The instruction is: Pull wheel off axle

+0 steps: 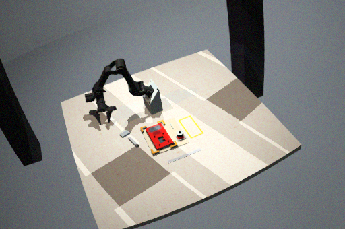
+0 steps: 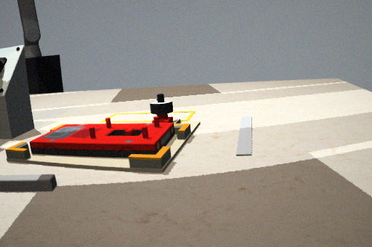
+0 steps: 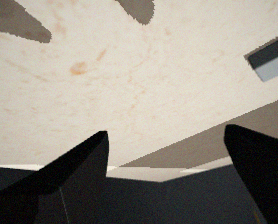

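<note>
Approach step: the black parallel-jaw gripper (image 1: 103, 116), jaws wide and empty, must travel to the black ribbed wheel (image 2: 161, 107) on its upright axle.

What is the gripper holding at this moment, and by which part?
Nothing. The gripper hangs open above the table, far from the wheel, which sits on its axle.

A bare robotics test bench: a patchwork tabletop (image 1: 215, 155), dark camera pillars (image 1: 246, 40) at the left and upper right, blank grey surroundings.
</note>
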### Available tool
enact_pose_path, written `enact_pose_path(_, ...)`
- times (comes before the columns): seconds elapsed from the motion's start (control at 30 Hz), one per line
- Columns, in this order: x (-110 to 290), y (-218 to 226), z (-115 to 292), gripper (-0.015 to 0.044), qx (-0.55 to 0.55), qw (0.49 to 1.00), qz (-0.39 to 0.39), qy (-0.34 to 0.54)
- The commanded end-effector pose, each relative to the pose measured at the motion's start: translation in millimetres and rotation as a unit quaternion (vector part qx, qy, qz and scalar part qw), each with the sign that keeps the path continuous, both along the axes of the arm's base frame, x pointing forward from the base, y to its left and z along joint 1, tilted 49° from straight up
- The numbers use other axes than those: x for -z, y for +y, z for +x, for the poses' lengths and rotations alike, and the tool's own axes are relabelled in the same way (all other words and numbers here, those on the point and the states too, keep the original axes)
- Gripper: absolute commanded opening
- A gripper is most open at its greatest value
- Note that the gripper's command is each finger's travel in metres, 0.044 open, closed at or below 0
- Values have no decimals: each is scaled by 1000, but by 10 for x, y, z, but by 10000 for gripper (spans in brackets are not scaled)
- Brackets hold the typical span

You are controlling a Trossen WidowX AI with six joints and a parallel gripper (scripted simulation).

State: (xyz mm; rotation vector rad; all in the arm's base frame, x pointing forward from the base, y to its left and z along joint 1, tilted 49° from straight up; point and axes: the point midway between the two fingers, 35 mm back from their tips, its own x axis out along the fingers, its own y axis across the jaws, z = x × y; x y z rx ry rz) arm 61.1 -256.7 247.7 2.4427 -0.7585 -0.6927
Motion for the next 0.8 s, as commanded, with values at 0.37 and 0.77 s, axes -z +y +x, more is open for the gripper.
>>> enact_pose_path(0.37, 501, -26, 1254, 300, -251, 938, -49, 236)
enact_pose_path(0.77, 1062, 552, 2205, 300, -444, 785, -111, 416)
